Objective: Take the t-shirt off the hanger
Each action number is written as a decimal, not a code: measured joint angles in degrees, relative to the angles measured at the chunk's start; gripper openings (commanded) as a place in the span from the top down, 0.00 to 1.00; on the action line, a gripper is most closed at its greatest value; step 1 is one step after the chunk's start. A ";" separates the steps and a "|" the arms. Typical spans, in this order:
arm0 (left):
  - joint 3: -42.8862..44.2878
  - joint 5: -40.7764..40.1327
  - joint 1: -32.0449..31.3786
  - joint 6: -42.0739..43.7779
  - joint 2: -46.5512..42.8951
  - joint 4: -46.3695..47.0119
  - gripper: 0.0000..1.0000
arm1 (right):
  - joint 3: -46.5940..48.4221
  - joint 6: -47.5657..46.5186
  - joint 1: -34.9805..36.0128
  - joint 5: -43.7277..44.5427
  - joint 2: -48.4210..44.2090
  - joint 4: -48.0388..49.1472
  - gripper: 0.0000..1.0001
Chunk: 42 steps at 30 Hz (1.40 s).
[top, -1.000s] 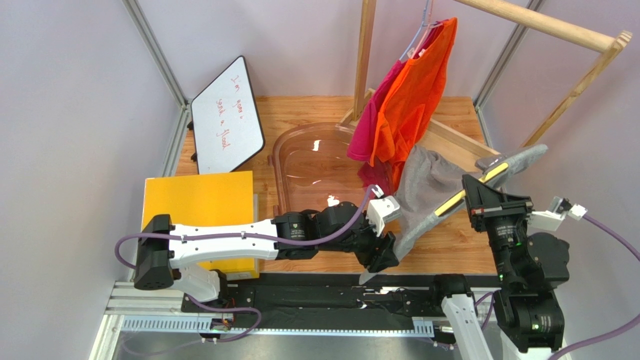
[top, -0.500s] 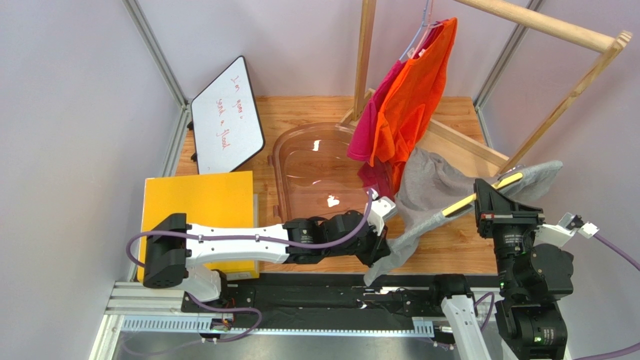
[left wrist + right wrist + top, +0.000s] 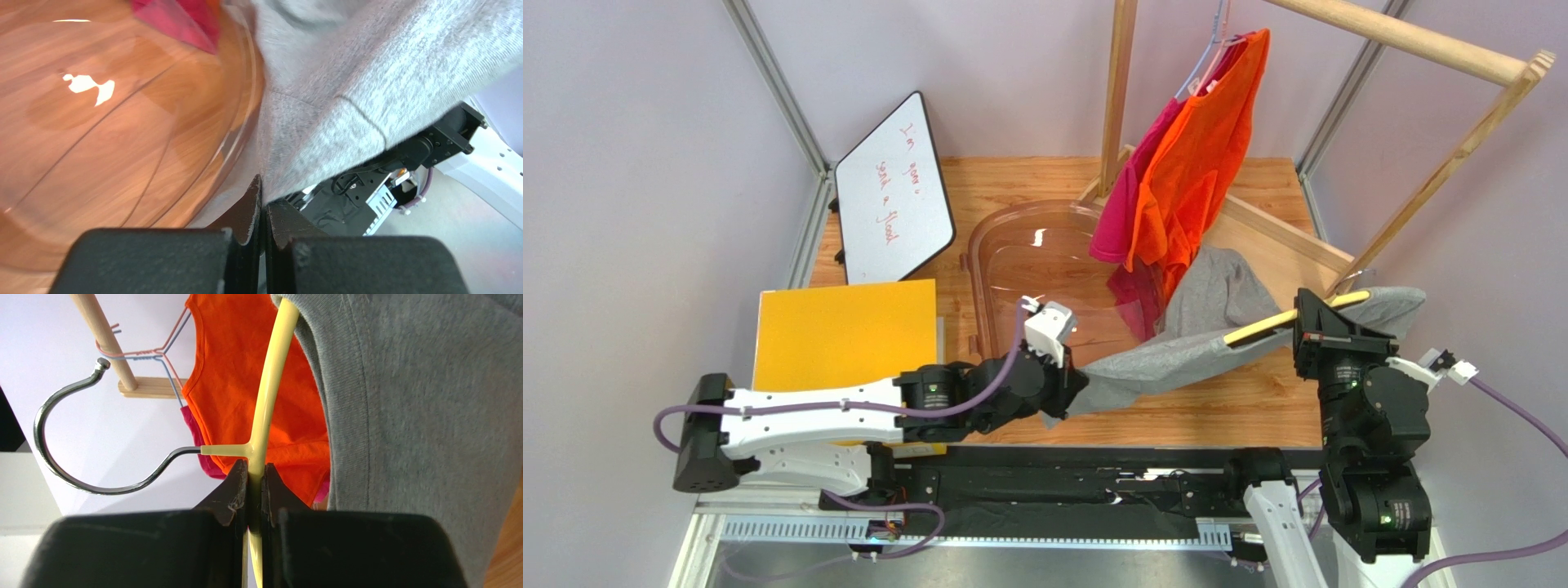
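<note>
A grey t-shirt (image 3: 1185, 349) is stretched out sideways between my two arms, above the table's front right. Its far end still sits over a yellow hanger (image 3: 1265, 324). My left gripper (image 3: 1071, 395) is shut on the shirt's sleeve; in the left wrist view the grey t-shirt (image 3: 368, 79) runs straight into the closed left gripper (image 3: 264, 196). My right gripper (image 3: 1314, 321) is shut on the hanger. In the right wrist view the right gripper (image 3: 256, 471) pinches the yellow hanger (image 3: 273, 367) just below its metal hook (image 3: 61, 471), with the t-shirt (image 3: 417, 416) draped on the right.
An orange shirt (image 3: 1192, 172) and a pink shirt (image 3: 1130, 202) hang from the wooden rack (image 3: 1120, 86) at the back. A clear plastic dome (image 3: 1014, 263) lies mid-table, a whiteboard (image 3: 891, 186) leans at the back left, and a yellow board (image 3: 848, 337) lies front left.
My left gripper closed on the shirt's sleeve and pulled it left, drawing the hanging cloth out taut. The right gripper shifted slightly with the hanger, which now lies flatter.
</note>
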 measured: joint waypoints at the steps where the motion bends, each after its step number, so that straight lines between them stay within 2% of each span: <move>1: -1.07 -0.68 0.00 -0.33 -1.75 -0.20 1.00 | 0.02 0.24 0.00 0.63 0.00 -0.17 1.00; 5: -5.20 -1.27 -0.02 -1.09 -6.97 0.22 1.00 | 0.02 1.77 0.09 3.58 -0.11 -0.68 1.00; 12: -10.73 -0.87 -0.02 -3.87 -9.64 2.43 1.00 | -1.88 8.26 0.20 8.46 -1.73 -1.27 1.00; 21: -18.08 -1.95 -0.02 -6.82 -19.98 0.94 1.00 | -2.62 15.63 0.33 12.17 -4.00 -2.93 1.00; 29: -20.33 -2.27 -0.04 -8.37 -19.23 1.75 1.00 | -2.78 20.98 0.35 13.46 -4.48 -4.57 1.00; 42: -22.45 -5.09 -0.07 -10.43 -24.87 -1.20 1.00 | -2.58 23.50 0.39 15.96 -4.61 -8.04 1.00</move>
